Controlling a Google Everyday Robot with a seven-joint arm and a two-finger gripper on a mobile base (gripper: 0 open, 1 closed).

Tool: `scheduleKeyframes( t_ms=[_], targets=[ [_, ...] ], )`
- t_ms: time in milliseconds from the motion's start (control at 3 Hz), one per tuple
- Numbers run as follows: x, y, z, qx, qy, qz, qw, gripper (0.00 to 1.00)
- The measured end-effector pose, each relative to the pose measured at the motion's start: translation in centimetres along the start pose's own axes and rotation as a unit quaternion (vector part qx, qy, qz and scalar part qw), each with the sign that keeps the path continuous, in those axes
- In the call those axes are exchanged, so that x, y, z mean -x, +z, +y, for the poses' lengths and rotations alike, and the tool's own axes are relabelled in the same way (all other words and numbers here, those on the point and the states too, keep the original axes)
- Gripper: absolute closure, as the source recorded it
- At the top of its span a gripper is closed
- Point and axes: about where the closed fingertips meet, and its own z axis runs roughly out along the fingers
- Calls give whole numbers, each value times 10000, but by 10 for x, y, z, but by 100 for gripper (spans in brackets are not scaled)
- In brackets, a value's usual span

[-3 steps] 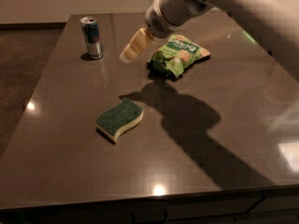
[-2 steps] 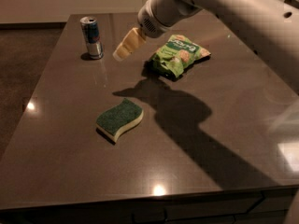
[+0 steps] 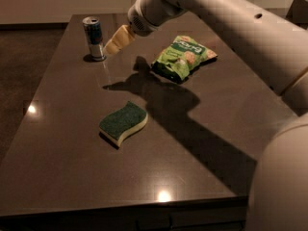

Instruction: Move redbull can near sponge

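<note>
The redbull can stands upright at the far left of the dark table, silver and blue with a silver top. My gripper hangs above the table just right of the can, its pale tip pointing down-left toward it, not touching. The sponge lies flat in the middle of the table, dark green top over pale yellow foam, well in front of the can.
A green snack bag lies just right of centre near the back of the table, behind my arm's shadow. My white arm crosses from the right. The table's front edge runs along the bottom, with floor off the left side.
My gripper has moved left and slightly down toward the can. The can, sponge and bag have not moved.
</note>
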Motion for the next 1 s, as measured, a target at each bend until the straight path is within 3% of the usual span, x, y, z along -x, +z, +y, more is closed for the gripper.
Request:
scheduleKeyframes(
  t_ms=[1000],
  targets=[
    [52,57,5,240,-114,-278,9993,0]
  ],
)
